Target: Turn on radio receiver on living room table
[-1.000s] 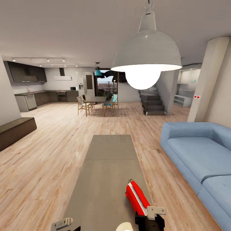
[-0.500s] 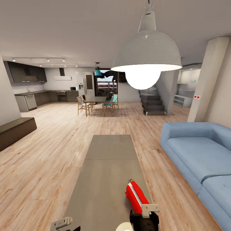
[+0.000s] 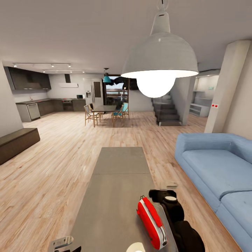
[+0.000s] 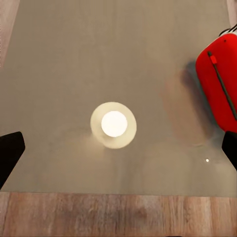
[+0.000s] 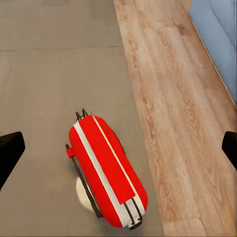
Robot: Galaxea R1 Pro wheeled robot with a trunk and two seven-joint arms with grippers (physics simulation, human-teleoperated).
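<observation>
The red radio receiver (image 3: 151, 222) with its white band stands on the grey table (image 3: 120, 164), near the table's right edge and near end. My right gripper (image 3: 168, 190) hovers just beyond and to the right of it. In the right wrist view the radio (image 5: 106, 170) lies below the open right gripper (image 5: 118, 150), whose dark fingertips (image 5: 10, 153) sit at both edges, not touching it. My left gripper (image 3: 63, 242) is low at the table's near left. In the left wrist view the left gripper (image 4: 118, 148) is open over bare tabletop (image 4: 74, 59), with the radio (image 4: 219, 79) off to one side.
A blue sofa (image 3: 213, 168) runs along the table's right, with a strip of wood floor between. The white pendant lamp (image 3: 159, 59) hangs above, and a bright round spot (image 4: 114, 123) shows on the table. A dark bench (image 3: 17, 141) sits far left, with dining chairs (image 3: 106, 113) and the kitchen behind.
My right gripper has moved from the radio's near end up and forward to its far right side, and its black arm now shows. The left gripper shifted slightly left.
</observation>
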